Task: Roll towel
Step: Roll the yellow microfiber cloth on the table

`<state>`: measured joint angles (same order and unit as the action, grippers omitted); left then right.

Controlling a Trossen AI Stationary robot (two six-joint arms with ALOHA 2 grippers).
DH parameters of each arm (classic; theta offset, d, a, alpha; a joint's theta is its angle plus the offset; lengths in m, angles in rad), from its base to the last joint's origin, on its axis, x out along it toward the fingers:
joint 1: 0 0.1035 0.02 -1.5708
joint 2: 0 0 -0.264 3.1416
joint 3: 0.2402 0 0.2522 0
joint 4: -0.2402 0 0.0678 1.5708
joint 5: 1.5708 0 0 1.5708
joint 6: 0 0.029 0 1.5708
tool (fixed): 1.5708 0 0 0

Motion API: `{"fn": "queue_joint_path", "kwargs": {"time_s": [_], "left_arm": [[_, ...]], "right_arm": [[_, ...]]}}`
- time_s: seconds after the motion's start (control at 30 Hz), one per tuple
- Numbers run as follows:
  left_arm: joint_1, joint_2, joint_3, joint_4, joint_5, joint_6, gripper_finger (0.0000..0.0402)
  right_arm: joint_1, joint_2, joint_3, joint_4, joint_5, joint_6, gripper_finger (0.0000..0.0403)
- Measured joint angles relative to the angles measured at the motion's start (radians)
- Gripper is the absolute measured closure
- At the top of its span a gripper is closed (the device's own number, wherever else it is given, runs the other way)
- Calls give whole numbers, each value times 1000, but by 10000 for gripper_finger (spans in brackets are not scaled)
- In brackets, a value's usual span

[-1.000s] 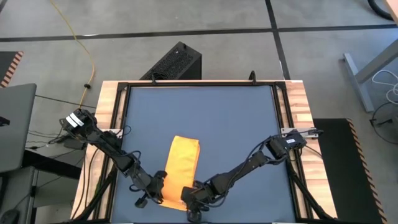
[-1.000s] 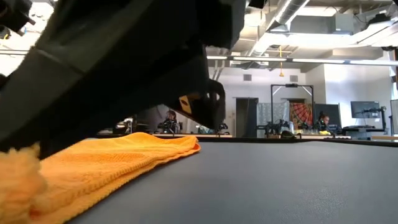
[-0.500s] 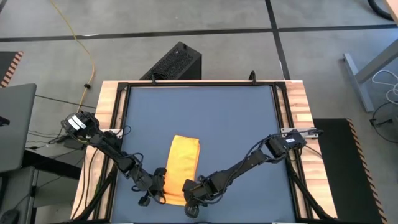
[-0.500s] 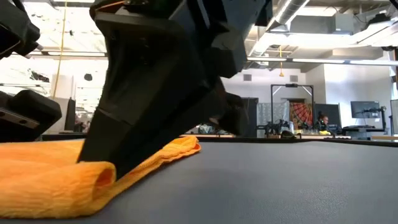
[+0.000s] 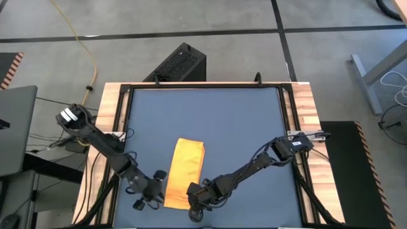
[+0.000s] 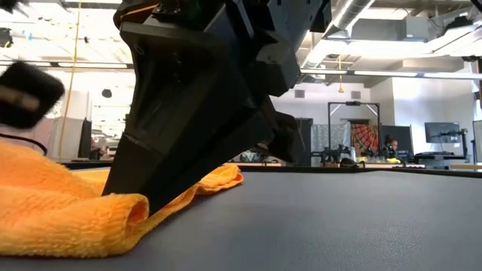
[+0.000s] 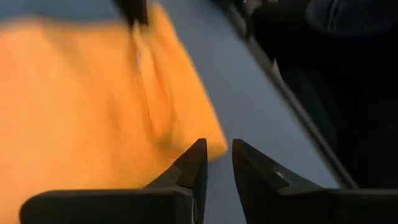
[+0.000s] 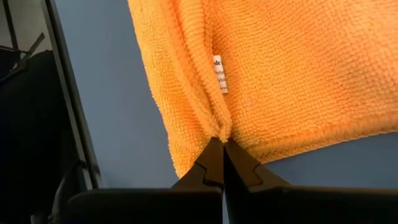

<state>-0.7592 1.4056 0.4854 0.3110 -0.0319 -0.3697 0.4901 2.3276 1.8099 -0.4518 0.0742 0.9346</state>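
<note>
The yellow-orange towel (image 5: 185, 170) lies as a narrow folded strip on the blue-grey tabletop (image 5: 241, 127), near the front edge. My right gripper (image 5: 194, 193) is at the towel's near end and is shut on its folded edge, as the right wrist view (image 8: 222, 140) shows beside the white tag. In the low view the towel (image 6: 68, 218) has a small curl at its near end under the right gripper (image 6: 196, 113). My left gripper (image 5: 156, 185) is just left of the towel, fingers slightly apart and empty, with the towel (image 7: 81, 93) ahead of it.
Wooden rails (image 5: 109, 114) and a black frame border the tabletop. A black box (image 5: 181, 63) stands on the floor behind the table. A laptop (image 5: 16, 130) sits far left. The rest of the tabletop behind and right of the towel is bare.
My left gripper has opened slightly beside the towel. The near end now lies curled over. The right gripper stays shut on it.
</note>
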Motion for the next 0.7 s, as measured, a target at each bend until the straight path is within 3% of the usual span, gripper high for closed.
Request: {"fn": "queue_joint_path", "kwargs": {"time_s": [0.2,0.43,0.53,0.7], "left_arm": [[-117,-72,1,50,-149,178,339],[-256,72,38,102,-334,495,334],[-263,155,108,50,-408,566,319],[-250,277,256,-176,-464,624,278]], "right_arm": [[-6,0,0,0,0,-8,387],[-8,0,-1,2,1,-8,387],[-8,0,-1,3,1,-8,387],[-8,0,-1,6,0,-8,387]]}}
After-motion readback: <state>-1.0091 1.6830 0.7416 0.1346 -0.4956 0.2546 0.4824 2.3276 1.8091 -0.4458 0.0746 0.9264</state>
